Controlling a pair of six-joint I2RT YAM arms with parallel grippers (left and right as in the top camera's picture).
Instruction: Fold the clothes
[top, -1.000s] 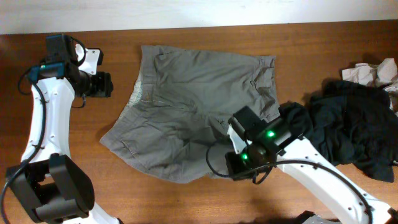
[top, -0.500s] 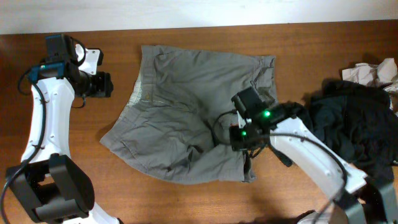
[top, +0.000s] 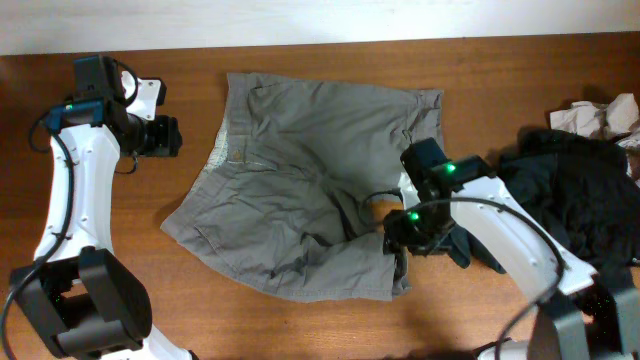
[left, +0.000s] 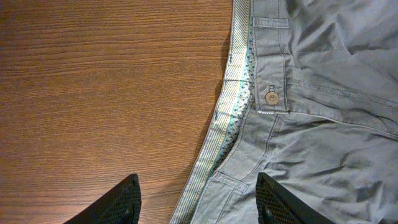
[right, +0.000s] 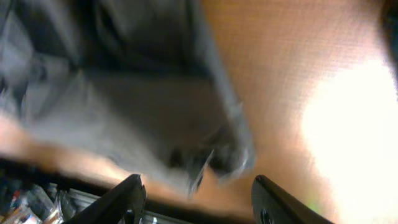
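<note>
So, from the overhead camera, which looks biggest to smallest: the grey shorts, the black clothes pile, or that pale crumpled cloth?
1. the grey shorts, spread out flat.
2. the black clothes pile, bunched up and partly cut off at the picture's edge, so its true size is unsure.
3. the pale crumpled cloth, clearly smallest.

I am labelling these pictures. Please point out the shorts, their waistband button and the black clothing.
shorts (top: 300, 150): overhead view, middle of the fabric.
waistband button (left: 271, 97): left wrist view, its centre.
black clothing (top: 590, 195): overhead view, middle of the pile.
</note>
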